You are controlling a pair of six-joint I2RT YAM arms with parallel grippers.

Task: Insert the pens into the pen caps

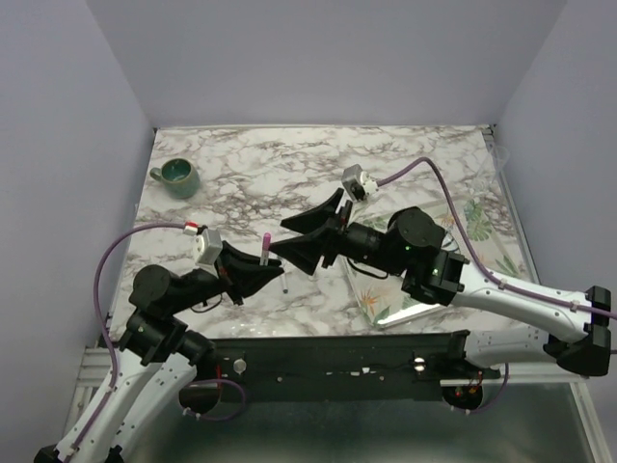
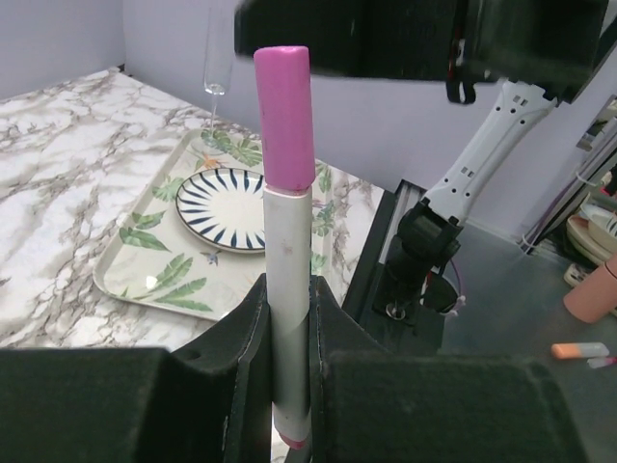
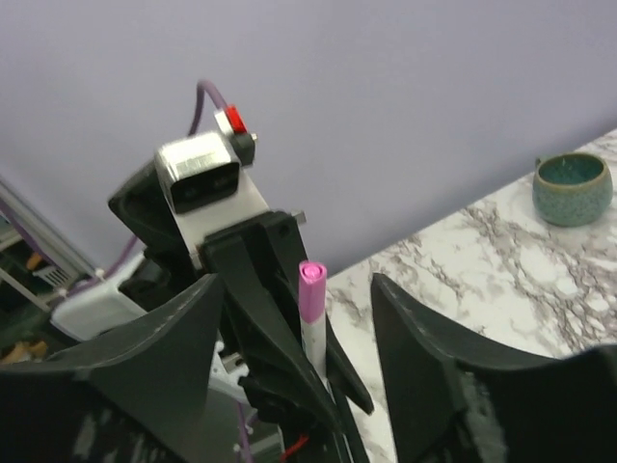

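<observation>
Pen (image 2: 287, 241) upright in the left end effector (image 2: 289, 318); right end effector (image 3: 294, 299) open.
The left end effector is clamped on the white barrel of the pen, holding it over the near-left part of the counter (image 1: 289, 174). The pink cap (image 2: 284, 116) sits on the pen's top end. The right end effector's jaws are spread, fingertips short of the cap, clear of it. Green mug (image 1: 177, 175) at far left corner; leaf-print tray (image 2: 145, 270) with striped plate (image 2: 224, 196) on the right.
</observation>
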